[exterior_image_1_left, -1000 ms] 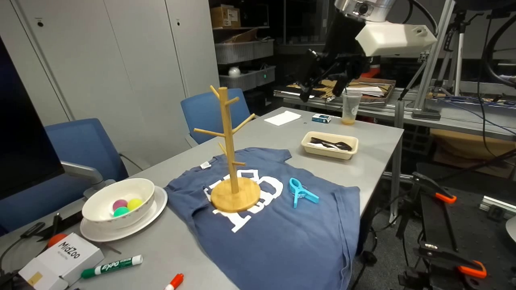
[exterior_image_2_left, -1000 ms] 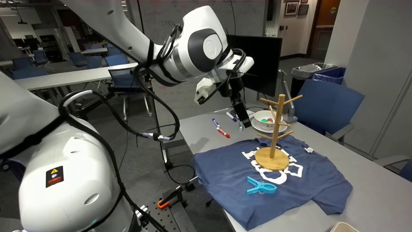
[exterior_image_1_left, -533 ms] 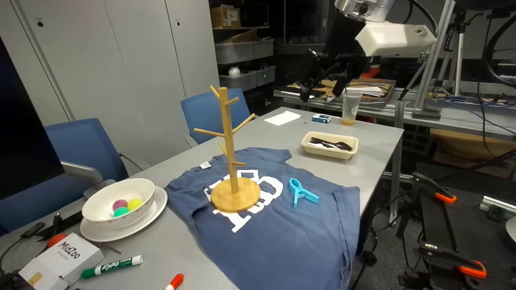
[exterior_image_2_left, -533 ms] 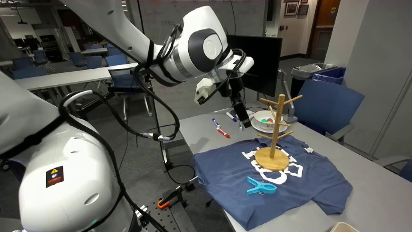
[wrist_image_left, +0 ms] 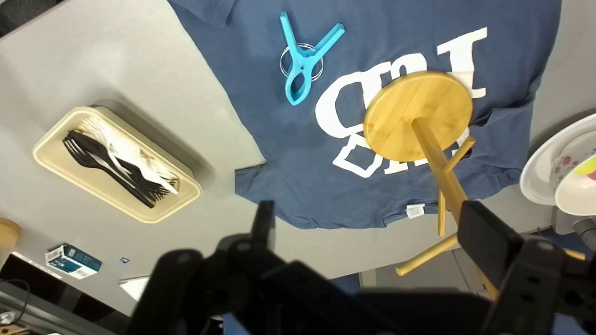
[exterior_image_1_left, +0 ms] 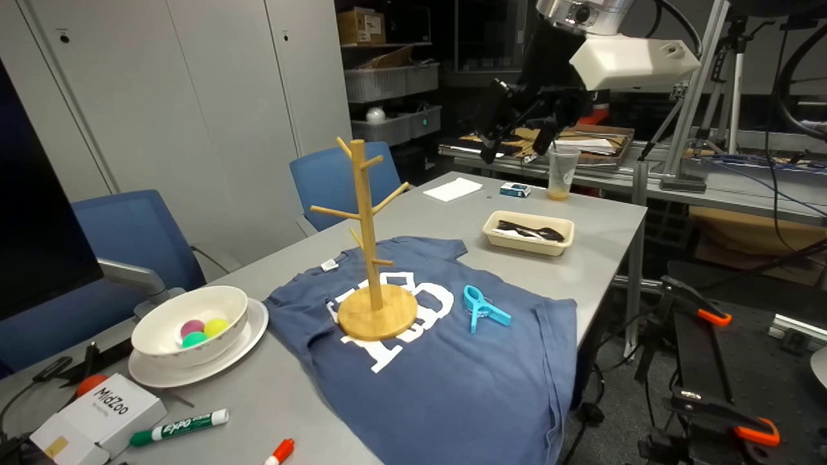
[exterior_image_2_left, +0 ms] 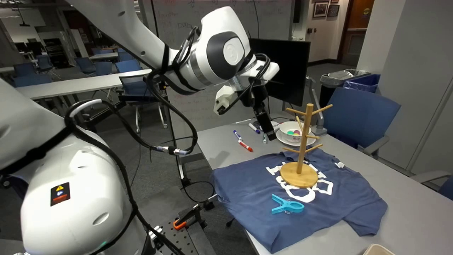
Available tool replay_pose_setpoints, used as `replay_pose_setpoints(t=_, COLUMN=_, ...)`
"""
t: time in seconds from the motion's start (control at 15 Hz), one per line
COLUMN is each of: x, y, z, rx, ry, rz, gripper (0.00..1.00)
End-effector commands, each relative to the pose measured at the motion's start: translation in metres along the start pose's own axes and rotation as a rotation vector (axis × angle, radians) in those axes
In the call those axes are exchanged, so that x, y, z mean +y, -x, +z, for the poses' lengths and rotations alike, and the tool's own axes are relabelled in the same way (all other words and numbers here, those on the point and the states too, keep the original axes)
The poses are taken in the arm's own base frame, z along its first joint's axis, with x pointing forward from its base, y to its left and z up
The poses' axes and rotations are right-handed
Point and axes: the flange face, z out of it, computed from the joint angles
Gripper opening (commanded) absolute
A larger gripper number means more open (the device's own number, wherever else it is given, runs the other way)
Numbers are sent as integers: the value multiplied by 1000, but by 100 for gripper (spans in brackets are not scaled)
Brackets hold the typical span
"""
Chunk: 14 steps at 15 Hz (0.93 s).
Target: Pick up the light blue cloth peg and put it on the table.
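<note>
Grey cabinets [exterior_image_1_left: 213,97] and blue office chairs [exterior_image_1_left: 132,239] lined one side of a long light grey worktop [exterior_image_1_left: 601,226] that had a fair bit of stuff on it. The light blue cloth peg [wrist_image_left: 306,59] was lying on a blue T-shirt [exterior_image_1_left: 452,387] spread over the worktop, near the white lettering [wrist_image_left: 328,109]. A wooden mug tree [exterior_image_1_left: 370,252] stood upright on the T-shirt too, close to the peg but not touching it.

As for the end effector [exterior_image_1_left: 517,147], it hung up in the air, well apart from the peg, and the wrist view had its fingers [wrist_image_left: 486,239] spread wide.

Past one edge of the T-shirt, a beige tray [exterior_image_1_left: 526,246] held black and white plastic cutlery [wrist_image_left: 135,174]. Over the other way, a bowl [exterior_image_1_left: 187,356] with small coloured balls [exterior_image_1_left: 192,329] in it sat on a white plate [exterior_image_1_left: 258,323]. In an exterior view you could also spot a green Expo marker [exterior_image_1_left: 179,427] just beside a MidZoo box [exterior_image_1_left: 106,410].
</note>
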Motion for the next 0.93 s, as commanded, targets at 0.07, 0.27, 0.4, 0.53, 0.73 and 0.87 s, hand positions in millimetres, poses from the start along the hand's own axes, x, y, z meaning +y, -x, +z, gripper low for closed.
replay_pose_setpoints(t=0.07, x=0, y=0, z=0, rx=-1, ry=0, rz=0, gripper=100)
replay_pose_setpoints(t=0.27, x=0, y=0, z=0, rx=-1, ry=0, rz=0, gripper=100)
replay_pose_setpoints(t=0.4, x=0, y=0, z=0, rx=-1, ry=0, rz=-1, gripper=100)
replay_pose_setpoints(t=0.53, x=0, y=0, z=0, rx=-1, ry=1, rz=0, gripper=100)
replay_pose_setpoints(t=0.73, x=-2, y=1, z=1, rx=-3, ry=6, rz=4, gripper=100)
replay_pose_setpoints(t=0.87, x=-2, y=1, z=1, rx=-3, ry=6, rz=4, gripper=100)
